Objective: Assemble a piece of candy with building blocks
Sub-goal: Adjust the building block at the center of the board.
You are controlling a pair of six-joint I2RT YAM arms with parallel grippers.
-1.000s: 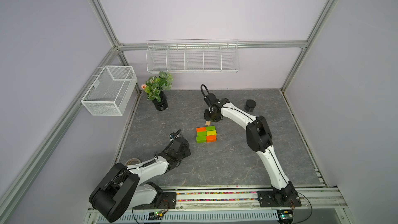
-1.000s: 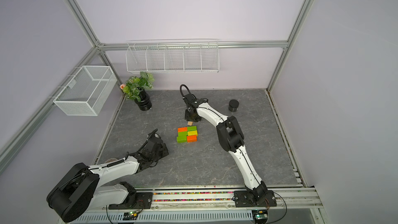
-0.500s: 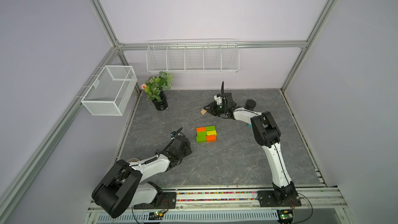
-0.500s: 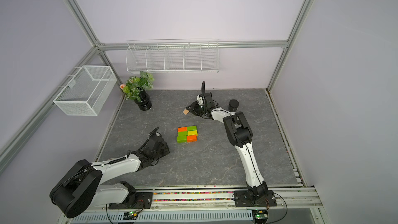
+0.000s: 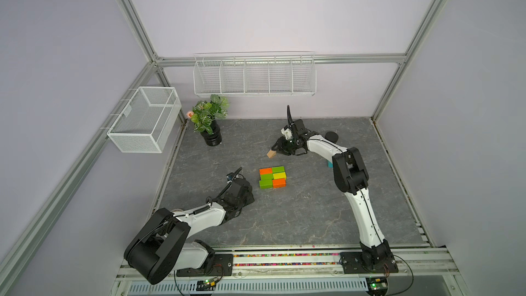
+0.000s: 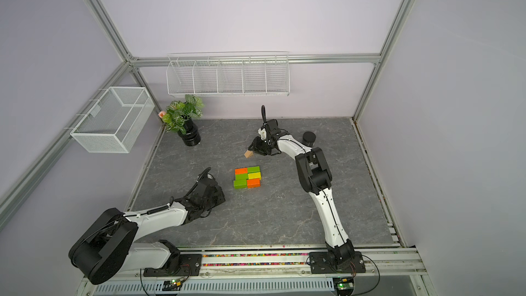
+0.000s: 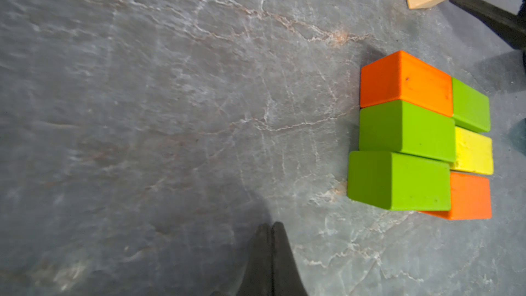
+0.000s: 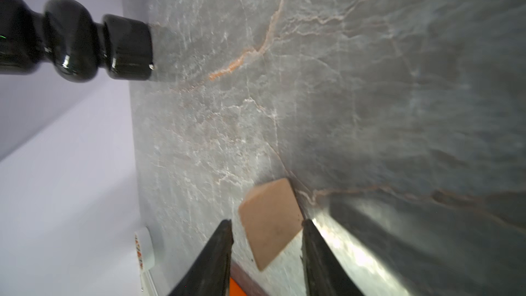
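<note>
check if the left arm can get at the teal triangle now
Probably not: the teal triangle lies beyond the bricks, mostly hidden by the right arm's elbow, which likely blocks the way.

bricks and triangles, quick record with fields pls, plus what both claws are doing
bricks: six, packed in a flat two-by-three rectangle
tan triangle: apart from the bricks, between the jaws of the right claw
teal triangle: apart, mostly hidden behind the right arm
left claw: shut, empty, near the bricks, not touching
right claw: open, gap on one side of the tan triangle
</note>
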